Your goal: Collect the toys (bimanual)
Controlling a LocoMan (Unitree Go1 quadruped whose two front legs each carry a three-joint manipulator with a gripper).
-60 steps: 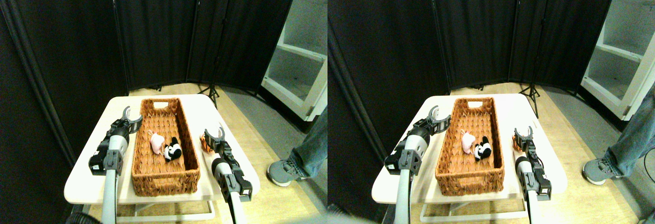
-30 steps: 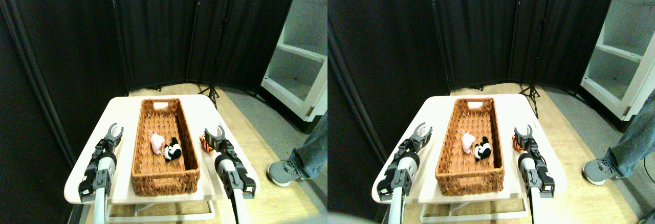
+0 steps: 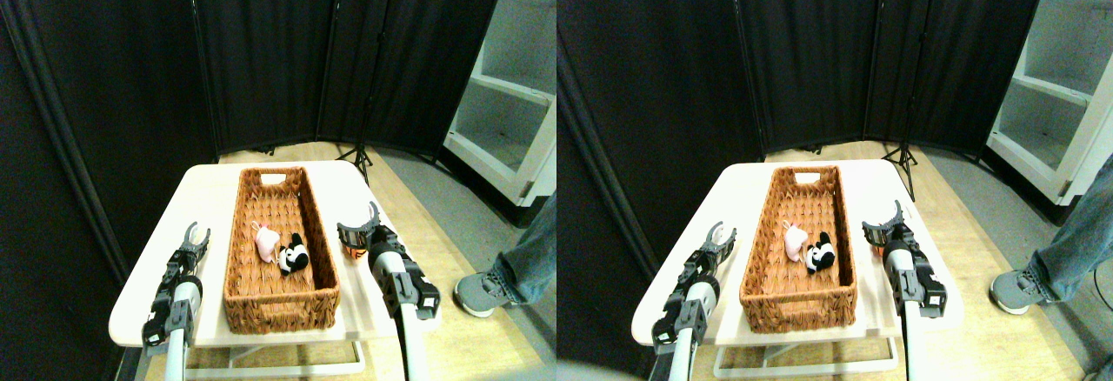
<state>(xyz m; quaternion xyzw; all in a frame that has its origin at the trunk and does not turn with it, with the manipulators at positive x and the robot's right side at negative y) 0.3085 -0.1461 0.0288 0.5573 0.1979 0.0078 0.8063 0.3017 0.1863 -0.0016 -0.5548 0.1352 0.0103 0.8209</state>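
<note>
Two toys are already lodged in the wicker basket (image 3: 280,250): a pink toy (image 3: 266,243) and a panda (image 3: 294,255), touching, about midway along its length. An orange striped tiger (image 3: 351,247) lies on the desk (image 3: 209,191) just beside the basket's right wall, largely masked by the right gripper (image 3: 358,224).

Right gripper: jaws spread wide, nothing held, poised directly over the tiger. Left gripper (image 3: 196,233): jaws parted, empty, low over the bare desk left of the basket, well apart from any toy.

Step judged in hand: grasp of the tiger by the right manipulator.

Advice for the grasp:
- The open jaws should be lowered squarely astride the plush body, not onto one end, since soft stuffing is easily squeezed out sideways.
- The basket wall is close; the inner jaw should be kept off the wicker so the basket is not dragged.
- Closure should be delayed until the jaws reach near the desk surface.
- The toy should be lifted clear of the rim before being carried across.

A round stand base is seen on the floor to the right, not interfering.
</note>
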